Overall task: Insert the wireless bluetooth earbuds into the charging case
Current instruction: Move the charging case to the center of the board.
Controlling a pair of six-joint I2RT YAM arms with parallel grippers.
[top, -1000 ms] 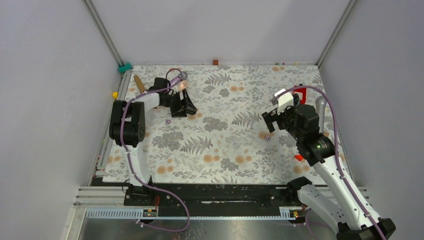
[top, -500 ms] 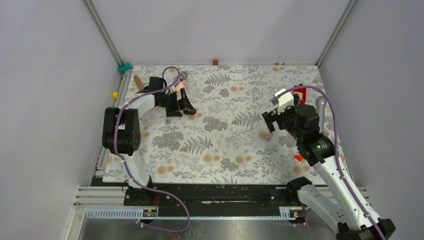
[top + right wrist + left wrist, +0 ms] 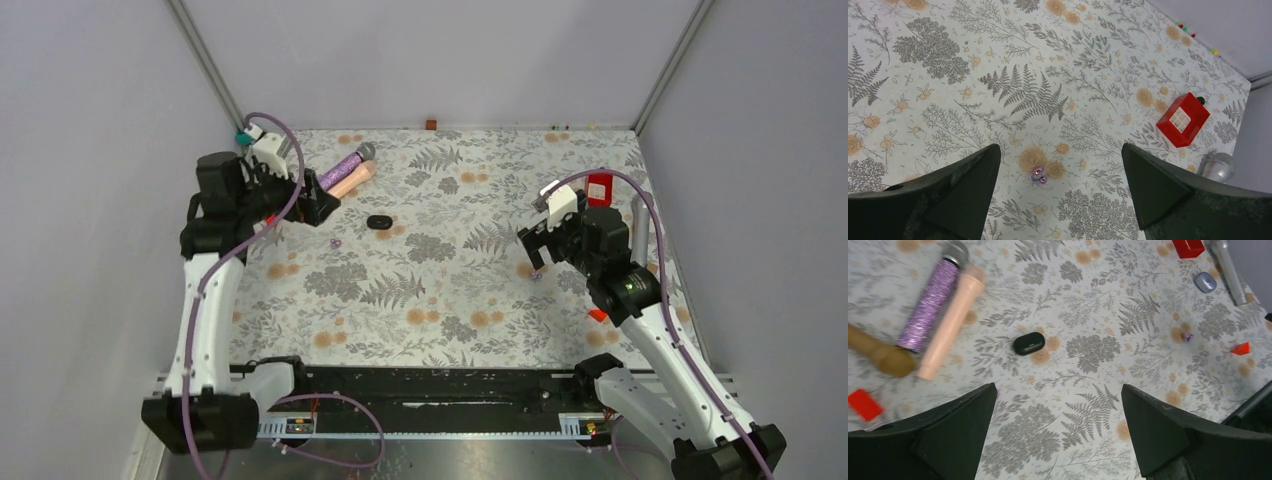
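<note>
**Top view.** Left gripper (image 3: 322, 207) spread wide, nothing in it. Right gripper (image 3: 534, 246) equally wide and empty. Black charging case (image 3: 379, 221) lies on the desk (image 3: 440, 300) just ahead of the left gripper, not touching it. Purple earbud (image 3: 536, 275) sits just under the right gripper. Second purple earbud (image 3: 335, 242) lies near the left gripper.

**Left wrist view.** Charging case (image 3: 1029, 343) ahead of the fingers, a little left of the gap's centre. Small glossy black oblong with rounded ends. Lid looks shut, but too small to be sure.

**Right wrist view.** Purple earbud (image 3: 1038, 176) lies within the gap, nearer the left finger. Tiny, shiny and two-lobed, possibly two buds touching. Cannot tell.

**Judgement.** Step in hand is the left gripper's retreat from the case, not yet the pick-up of this bud. Next move calls for centring over it, a straight descent and a gentle close. So small and round, it may roll or squirt free. The case probably needs opening first.
</note>
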